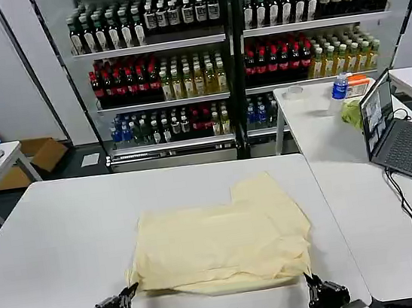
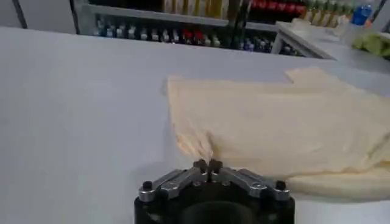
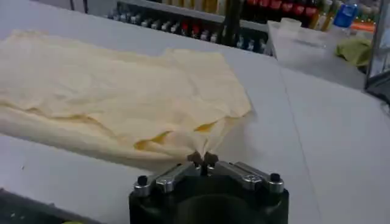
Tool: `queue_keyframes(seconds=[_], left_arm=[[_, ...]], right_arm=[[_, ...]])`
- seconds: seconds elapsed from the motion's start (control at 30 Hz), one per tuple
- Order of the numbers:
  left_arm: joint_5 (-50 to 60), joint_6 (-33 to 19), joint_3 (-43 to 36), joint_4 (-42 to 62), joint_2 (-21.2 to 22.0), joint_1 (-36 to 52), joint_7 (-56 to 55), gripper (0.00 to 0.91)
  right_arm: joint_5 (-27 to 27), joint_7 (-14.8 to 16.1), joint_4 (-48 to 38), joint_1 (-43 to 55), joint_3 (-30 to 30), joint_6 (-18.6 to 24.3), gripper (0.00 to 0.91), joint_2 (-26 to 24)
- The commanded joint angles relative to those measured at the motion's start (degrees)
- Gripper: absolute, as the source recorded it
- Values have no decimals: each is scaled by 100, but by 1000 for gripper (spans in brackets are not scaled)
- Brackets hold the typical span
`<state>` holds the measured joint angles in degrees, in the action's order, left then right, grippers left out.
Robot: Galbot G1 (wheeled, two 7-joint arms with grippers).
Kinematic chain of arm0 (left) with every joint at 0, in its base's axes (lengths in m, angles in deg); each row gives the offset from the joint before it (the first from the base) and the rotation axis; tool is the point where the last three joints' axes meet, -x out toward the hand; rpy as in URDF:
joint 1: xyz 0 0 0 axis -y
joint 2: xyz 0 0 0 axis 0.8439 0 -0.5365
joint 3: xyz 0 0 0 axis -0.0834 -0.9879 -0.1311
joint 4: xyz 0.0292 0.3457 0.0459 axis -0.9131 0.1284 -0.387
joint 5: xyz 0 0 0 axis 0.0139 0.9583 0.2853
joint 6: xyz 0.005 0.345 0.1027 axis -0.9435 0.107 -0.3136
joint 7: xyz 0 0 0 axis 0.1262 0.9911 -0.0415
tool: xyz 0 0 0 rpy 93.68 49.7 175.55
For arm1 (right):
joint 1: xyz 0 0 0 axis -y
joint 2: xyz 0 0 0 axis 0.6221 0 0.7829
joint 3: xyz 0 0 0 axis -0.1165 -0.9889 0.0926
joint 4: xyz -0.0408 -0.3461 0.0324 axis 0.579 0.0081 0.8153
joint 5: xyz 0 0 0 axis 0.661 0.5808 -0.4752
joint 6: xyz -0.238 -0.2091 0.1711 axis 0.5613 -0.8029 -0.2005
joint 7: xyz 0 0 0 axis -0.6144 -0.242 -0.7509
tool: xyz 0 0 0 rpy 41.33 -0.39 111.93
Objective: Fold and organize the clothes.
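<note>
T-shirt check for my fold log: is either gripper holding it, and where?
Both appear to: left gripper shut on the T-shirt's near-left corner, right gripper on its near-right corner.

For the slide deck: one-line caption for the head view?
Both grippers, left and right, shut at the near corners of a half-folded cream T-shirt on the white table.

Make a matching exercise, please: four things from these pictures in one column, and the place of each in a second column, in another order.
Things:
1. pale cream-yellow T-shirt
2. open grey laptop
3. left gripper
4. right gripper

Places:
a. at the shirt's near right corner
b. on the side table to the robot's right
c. at the shirt's near left corner
d. spread on the white table in front

Pairs: 1-d, 2-b, 3-c, 4-a
</note>
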<state>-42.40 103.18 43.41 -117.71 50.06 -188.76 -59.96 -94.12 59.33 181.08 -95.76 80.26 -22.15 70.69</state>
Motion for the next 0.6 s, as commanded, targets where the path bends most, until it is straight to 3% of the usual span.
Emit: queue_keyframes(seconds=[0.03, 0.07, 0.1, 0.13, 0.17, 0.27, 0.43, 0.6], left_arm=[[138, -3, 150, -254, -38, -661, 2, 10], [133, -2, 184, -261, -58, -696, 2, 10], [132, -3, 208, -271, -74, -716, 2, 10], [132, -3, 234, -282, -91, -739, 1, 20], [131, -2, 254, -290, -99, -748, -2, 20], [135, 0, 286, -338, -102, -736, -17, 907], [124, 0, 348, -433, -99, -629, -31, 907], [16, -3, 417, -507, -92, -363, -139, 907]], right_arm=[[95, 9, 83, -317, 42, -1, 0, -46], [107, 15, 88, -332, 48, -2, 20, -46], [124, 24, 104, -354, 52, -2, 725, -44], [148, 21, 116, -365, 52, -4, 907, -41], [184, 22, 138, -386, 55, -7, 907, -34], [285, 72, 240, -459, 53, -6, 907, -29], [419, 96, 492, -578, 126, 27, 907, -21], [381, -8, 732, -467, 424, 386, 907, -66]])
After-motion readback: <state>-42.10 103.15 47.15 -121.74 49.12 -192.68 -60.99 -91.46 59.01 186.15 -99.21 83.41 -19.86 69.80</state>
